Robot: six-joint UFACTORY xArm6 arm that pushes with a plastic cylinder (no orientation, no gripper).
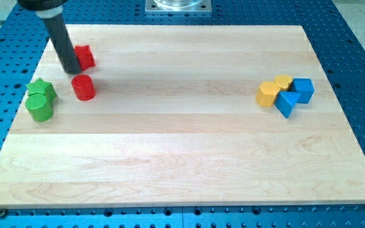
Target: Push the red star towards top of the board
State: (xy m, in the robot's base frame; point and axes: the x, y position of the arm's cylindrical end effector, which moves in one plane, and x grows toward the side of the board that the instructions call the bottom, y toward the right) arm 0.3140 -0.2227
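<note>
The red star [85,56] lies near the board's top left. My tip [71,69] is at the star's lower left side, touching or nearly touching it; the rod hides part of the star's left edge. A red cylinder [83,87] stands just below the star and to the lower right of my tip.
A green star [42,89] and a green cylinder [39,107] sit together at the view's left edge of the wooden board [182,158]. At the view's right, a yellow hexagon [267,94], a yellow heart [283,82], a blue cube [303,89] and a blue triangle [288,103] are clustered.
</note>
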